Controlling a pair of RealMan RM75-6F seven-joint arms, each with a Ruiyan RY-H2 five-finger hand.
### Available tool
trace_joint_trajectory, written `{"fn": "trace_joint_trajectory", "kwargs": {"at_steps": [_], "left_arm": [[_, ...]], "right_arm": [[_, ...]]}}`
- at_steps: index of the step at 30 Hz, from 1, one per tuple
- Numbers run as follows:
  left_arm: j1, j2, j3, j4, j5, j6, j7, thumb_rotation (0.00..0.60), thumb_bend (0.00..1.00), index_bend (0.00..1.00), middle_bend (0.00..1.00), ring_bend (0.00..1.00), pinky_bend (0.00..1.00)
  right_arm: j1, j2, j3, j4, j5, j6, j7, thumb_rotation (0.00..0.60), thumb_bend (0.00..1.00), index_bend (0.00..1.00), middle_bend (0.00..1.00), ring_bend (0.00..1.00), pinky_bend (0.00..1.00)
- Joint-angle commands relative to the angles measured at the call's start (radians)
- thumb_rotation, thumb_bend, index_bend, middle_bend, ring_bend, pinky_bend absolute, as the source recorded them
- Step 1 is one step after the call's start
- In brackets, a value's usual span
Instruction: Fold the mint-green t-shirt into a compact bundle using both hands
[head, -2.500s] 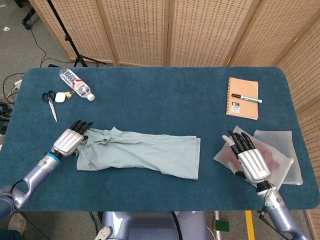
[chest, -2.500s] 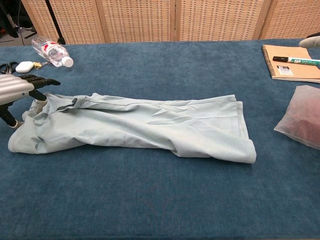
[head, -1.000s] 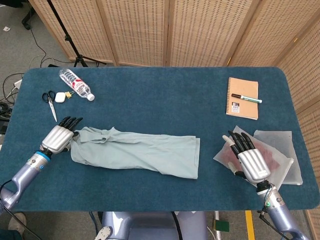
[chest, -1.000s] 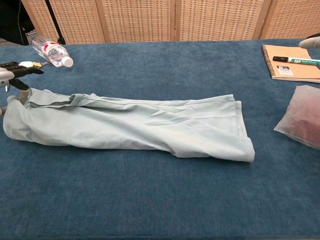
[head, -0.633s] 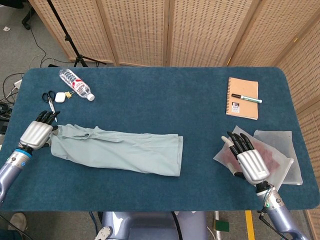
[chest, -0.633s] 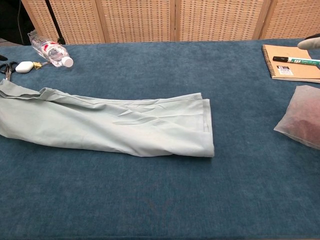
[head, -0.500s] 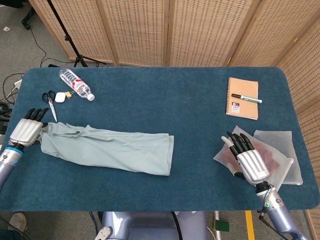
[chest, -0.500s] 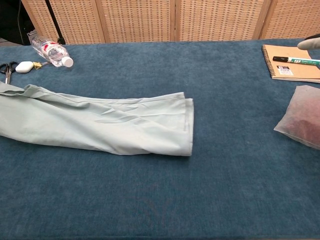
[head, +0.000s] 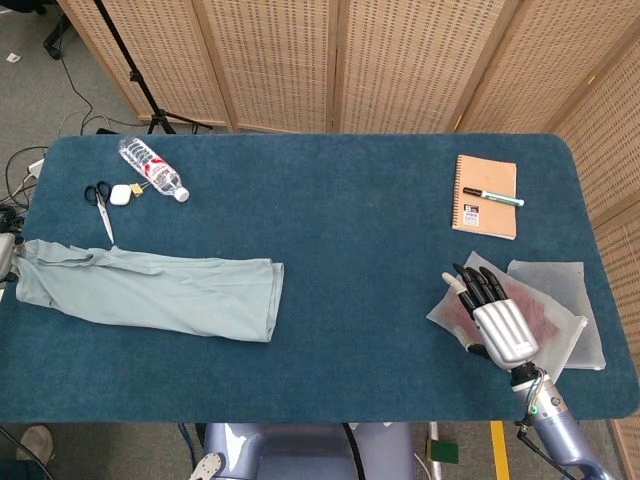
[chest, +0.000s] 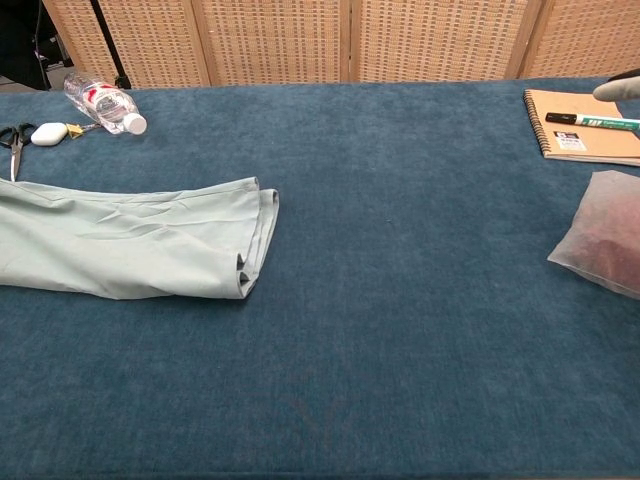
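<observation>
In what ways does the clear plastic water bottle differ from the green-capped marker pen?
The clear plastic water bottle is transparent and thick, while the green-capped marker pen is opaque and thin. The bottle lies directly on the blue table at its far left; the pen lies on a brown spiral notebook at the far right. Both lie on their sides.

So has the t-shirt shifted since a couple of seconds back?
Yes. The t-shirt has slid left along the table: its hem end, once below the notebook's side, now lies nearer the water bottle.
</observation>
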Motion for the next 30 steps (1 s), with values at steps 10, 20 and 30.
{"fn": "trace_joint_trajectory", "kwargs": {"at_steps": [10,20,30], "left_arm": [[0.042,0.024,0.004,-0.090,0.093,0.535,-0.223,0.600,0.81,0.77,0.00,0.00,0.00],[-0.053,0.098,0.028,-0.526,0.244,0.826,0.138,0.600,0.81,0.78,0.00,0.00,0.00],[-0.129,0.084,0.041,-0.744,0.289,0.686,0.423,0.600,0.80,0.78,0.00,0.00,0.00]], "right_arm": [[-0.003,0.005,-0.001,-0.007,-0.005,0.007,0.004,0.600,0.41,0.00,0.00,0.00,0.00],[-0.009,0.025,-0.006,-0.024,-0.023,0.023,0.022,0.600,0.41,0.00,0.00,0.00,0.00],[-0.013,0.038,-0.005,-0.027,-0.026,0.033,0.048,0.600,0.41,0.00,0.00,0.00,0.00]]}}
